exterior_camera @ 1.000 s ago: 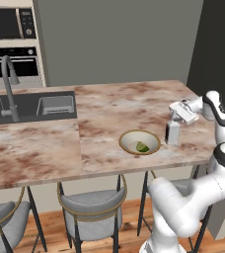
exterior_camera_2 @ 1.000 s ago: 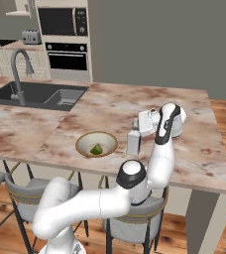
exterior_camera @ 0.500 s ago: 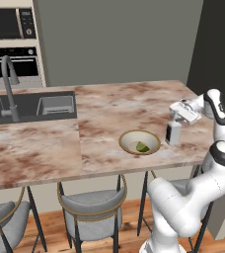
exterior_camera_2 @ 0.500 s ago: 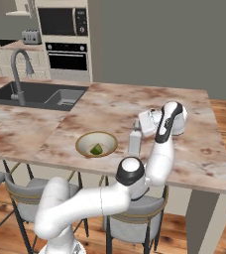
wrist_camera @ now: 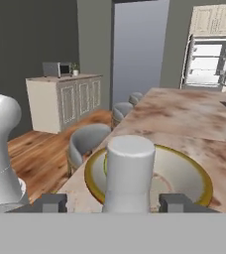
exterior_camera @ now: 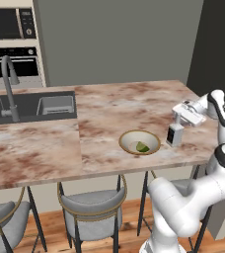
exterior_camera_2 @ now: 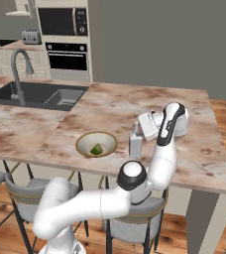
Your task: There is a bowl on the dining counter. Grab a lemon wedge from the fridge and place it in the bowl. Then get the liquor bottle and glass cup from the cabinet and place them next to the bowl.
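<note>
A yellow-rimmed bowl (exterior_camera: 139,134) sits near the front edge of the dining counter (exterior_camera: 109,113), and the green lemon wedge (exterior_camera: 142,147) lies inside it. Just right of the bowl, the pale liquor bottle (exterior_camera: 174,135) stands upright on the stone. My gripper (exterior_camera: 177,118) hovers at the bottle's neck and is open. In the hand view the neck (wrist_camera: 129,171) rises between my fingertips (wrist_camera: 48,202) with a gap on each side, and the bowl (wrist_camera: 199,181) lies right behind it. From the right base view, the bottle (exterior_camera_2: 135,144) stands beside the bowl (exterior_camera_2: 83,141) under my gripper (exterior_camera_2: 137,128).
A dark sink (exterior_camera: 35,106) with a tall grey tap (exterior_camera: 9,86) takes the counter's left part. Grey stools (exterior_camera: 92,205) stand along the near edge. A wall oven (exterior_camera: 13,59) is behind. The hand view shows a fridge (wrist_camera: 209,62) with lit shelves far off.
My jaws have spread apart from the bottle's neck, and the bottle stands on its own on the counter. The arm has barely moved.
</note>
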Controlling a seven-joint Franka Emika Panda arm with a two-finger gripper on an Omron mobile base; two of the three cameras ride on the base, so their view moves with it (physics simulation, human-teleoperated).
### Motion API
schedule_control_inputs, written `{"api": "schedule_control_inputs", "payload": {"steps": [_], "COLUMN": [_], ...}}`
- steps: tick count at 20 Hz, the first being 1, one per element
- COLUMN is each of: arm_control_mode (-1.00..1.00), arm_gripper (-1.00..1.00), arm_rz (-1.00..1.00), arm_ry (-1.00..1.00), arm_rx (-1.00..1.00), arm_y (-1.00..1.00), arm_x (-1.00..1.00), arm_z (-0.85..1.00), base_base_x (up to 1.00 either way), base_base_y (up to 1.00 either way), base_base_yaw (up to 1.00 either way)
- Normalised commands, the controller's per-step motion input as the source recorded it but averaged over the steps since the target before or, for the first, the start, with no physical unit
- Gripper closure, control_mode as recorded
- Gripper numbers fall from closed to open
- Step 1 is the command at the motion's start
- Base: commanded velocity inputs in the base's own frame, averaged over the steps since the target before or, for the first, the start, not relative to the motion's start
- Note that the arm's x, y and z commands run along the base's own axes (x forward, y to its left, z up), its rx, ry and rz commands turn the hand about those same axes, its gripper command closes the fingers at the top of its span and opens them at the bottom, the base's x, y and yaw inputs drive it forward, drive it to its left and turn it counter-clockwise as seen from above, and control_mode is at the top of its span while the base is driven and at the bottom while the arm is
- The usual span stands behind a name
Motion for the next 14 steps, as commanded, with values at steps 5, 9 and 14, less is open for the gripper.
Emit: {"api": "schedule_control_inputs", "payload": {"steps": [5,9,14], "arm_control_mode": [-1.00,-1.00,-1.00], "arm_gripper": [-1.00,-1.00,-1.00], "arm_rz": [0.00,0.00,0.00], "arm_ry": [-0.06,-0.08,-0.05], "arm_rx": [0.00,0.00,0.00], "arm_y": [0.00,0.00,0.00], "arm_x": [-0.22,-0.03,0.00], "arm_z": [0.13,0.32,0.36], "base_base_x": [0.00,0.00,0.00], "base_base_y": [0.00,0.00,0.00], "base_base_yaw": [0.00,0.00,0.00]}}
